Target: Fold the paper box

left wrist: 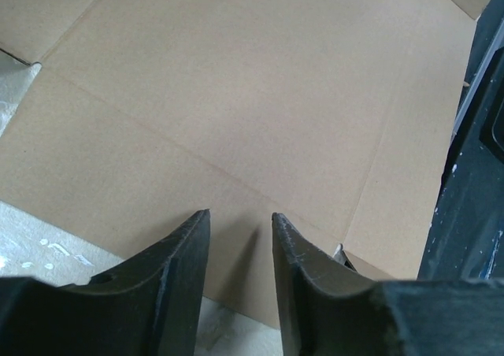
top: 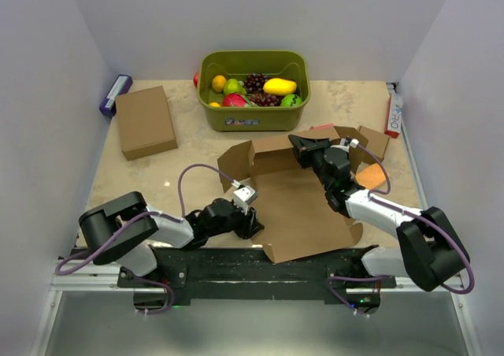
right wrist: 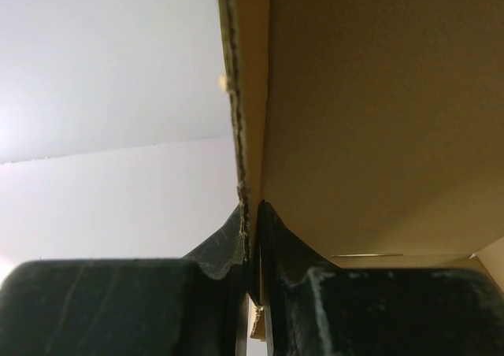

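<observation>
Hidden / unclear:
- The right arm covers the right side of the paper box (top: pixel 295 206) in the top view.
- An orange item (top: pixel 370 179) beside that arm is half covered; I cannot tell what it is.
- The left wrist view cuts the box off at the top and left; only flat panel and crease lines show.
- The right wrist view is mostly one cardboard wall seen edge-on, with blank white wall behind.

Box position: middle of the table (top: pixel 197 147), base panel lying flat, far flaps raised, just in front of the green bin (top: pixel 252 108) of fruit.

Materials: plain brown corrugated board, matte and unprinted, die-cut edge fuzzy. The table top is pale and marbled.

Left tool (left wrist: pixel 240 218): dark fingers apart with a gap between them, over the near-left edge of the flat panel, nothing between them.

Right tool (right wrist: pixel 252 214): clamped on the upright far wall of the box, the board edge pinched between both fingers.

A flat cardboard rectangle (top: pixel 146 121) lies far left, well apart.
</observation>
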`<state>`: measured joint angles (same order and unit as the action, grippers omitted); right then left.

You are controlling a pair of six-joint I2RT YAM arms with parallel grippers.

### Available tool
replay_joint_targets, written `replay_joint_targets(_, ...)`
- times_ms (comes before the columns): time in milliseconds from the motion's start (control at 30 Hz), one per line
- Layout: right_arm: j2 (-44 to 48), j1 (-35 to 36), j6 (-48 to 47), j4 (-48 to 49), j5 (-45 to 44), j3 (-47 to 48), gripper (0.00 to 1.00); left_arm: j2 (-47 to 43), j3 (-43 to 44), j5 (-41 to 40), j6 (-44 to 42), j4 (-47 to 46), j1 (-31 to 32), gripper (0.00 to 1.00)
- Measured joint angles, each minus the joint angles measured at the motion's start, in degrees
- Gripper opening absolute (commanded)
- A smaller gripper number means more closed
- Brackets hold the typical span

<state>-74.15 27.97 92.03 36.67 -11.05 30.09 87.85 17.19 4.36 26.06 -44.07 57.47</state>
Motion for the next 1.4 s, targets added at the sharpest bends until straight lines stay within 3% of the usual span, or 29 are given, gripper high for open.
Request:
replay_joint_targets(200, -0.02, 0.0, -0.02, 0.0, -0.15, 0.0, 0.11, -3.21, 0.48, -2.95, -0.15, 3.91, 1.11, 0.71)
replay_joint_targets(633, 0.04, 0.0, 0.0, 0.0, -0.24, 0.0, 0.12, -28.94, 7.32, -8.15, -7.23, 25.44, -0.11, 0.82)
replay_joint_targets(967, 0.28, 0.0, -0.02, -0.02, -0.22, 0.0, 0.12, -44.92, 7.58, -12.11, -8.66, 32.09, -17.59, 0.86)
replay_joint_targets(1400, 0.28, 0.0, 0.04, 0.0, -0.2, -0.07, 0.12, -37.24, 8.48, -14.53, -0.31, 26.08, -36.7, 0.88)
